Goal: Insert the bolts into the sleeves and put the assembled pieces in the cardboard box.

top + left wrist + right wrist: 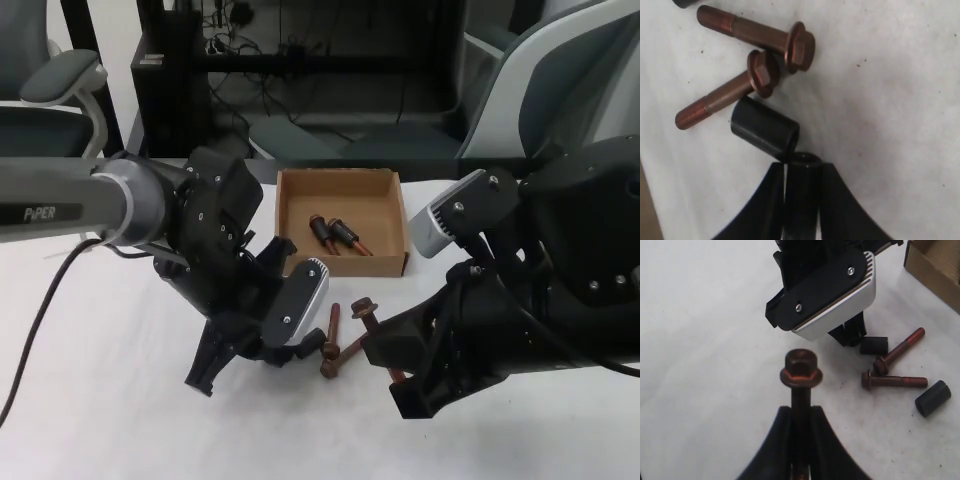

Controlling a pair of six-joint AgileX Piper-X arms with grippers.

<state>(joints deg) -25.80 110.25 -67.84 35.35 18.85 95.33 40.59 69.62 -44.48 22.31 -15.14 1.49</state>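
Left end effector point(803, 169) clamps a sleeve point(802, 187) near the surface point(890, 100), with two loose bolts point(757, 35) and another sleeve point(765, 127) just beside it. Behind, the box point(345, 265) holds assembled pieces point(338, 233). Right end effector point(801, 412) pinches a bolt point(801, 371).

A lab, with office chairs point(62, 82) and cabled shelving point(185, 70).
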